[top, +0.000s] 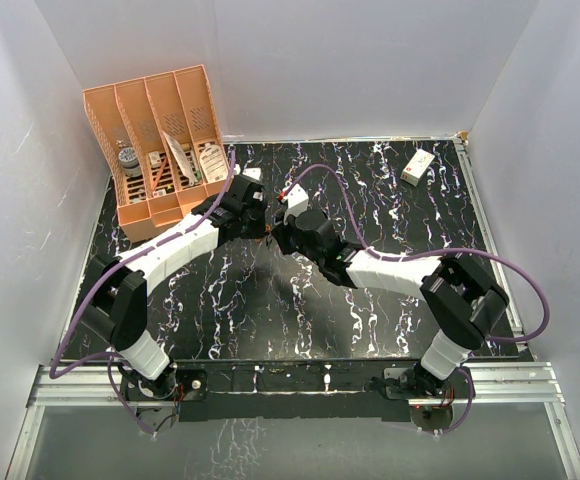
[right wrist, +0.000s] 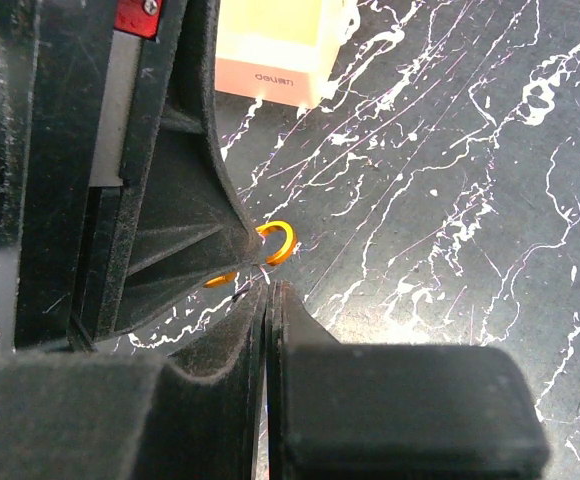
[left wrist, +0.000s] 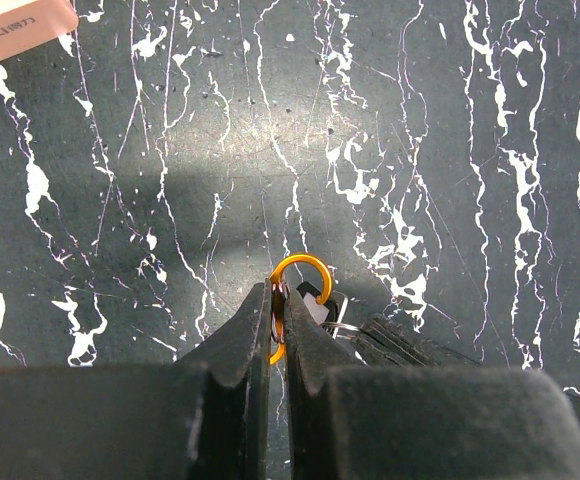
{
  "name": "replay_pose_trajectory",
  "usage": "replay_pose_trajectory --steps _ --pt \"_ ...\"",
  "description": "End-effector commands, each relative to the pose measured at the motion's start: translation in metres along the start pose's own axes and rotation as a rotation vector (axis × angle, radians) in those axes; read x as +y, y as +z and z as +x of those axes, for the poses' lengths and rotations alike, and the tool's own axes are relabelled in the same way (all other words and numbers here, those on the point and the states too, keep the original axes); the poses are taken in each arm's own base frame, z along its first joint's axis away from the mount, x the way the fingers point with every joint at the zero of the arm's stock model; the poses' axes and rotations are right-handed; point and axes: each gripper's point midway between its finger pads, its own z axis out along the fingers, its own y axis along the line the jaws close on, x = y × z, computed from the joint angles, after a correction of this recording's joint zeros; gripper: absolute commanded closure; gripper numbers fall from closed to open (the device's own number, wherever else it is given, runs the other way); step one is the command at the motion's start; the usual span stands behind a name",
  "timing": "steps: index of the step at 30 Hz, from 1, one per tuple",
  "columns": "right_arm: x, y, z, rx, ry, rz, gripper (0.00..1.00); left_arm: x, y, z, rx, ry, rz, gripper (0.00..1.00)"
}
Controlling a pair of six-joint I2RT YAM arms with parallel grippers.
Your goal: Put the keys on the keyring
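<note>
Orange slotted organizer (top: 145, 212): it stands at the far left corner of the black, white-veined worktop (top: 270, 310), well apart from the work, and we give it no part in this step.

Left claw (left wrist: 279, 290): clenched on the tiny yellow-orange keyring loop (left wrist: 303, 258). The loop's upper arc juts past the fingertips, low over the middle of the worktop.

Keys: the small dark metal keys with a silvery glint (left wrist: 315, 298) sit just right of the left claw's tips, against the keyring's arc. We cannot tell whether they are threaded on it or only beside it.

Right claw (right wrist: 267, 292): its fingers are pressed together, tip to tip with the left claw. From the left wrist the keys seem to run back into it, so we judge that it grips them, though the pinch itself is hidden.

White rectangular box with a red mark (top: 418, 166): far right, well apart, idle.

Step in hand: we judge this to be the threading itself, with both pieces held and brought together.

Next move: it calls for a very fine slide of the keys' hole along the keyring's open end. The left claw must hold the loop steady, since either tiny piece could slip out.
</note>
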Motion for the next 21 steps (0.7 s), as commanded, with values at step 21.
replay_pose_trajectory --steps 21 --pt "0.0019 0.0090 -0.0332 -0.112 -0.032 0.015 1.00 -0.0083 -0.0201 -0.0165 -0.038 -0.005 0.049 1.00"
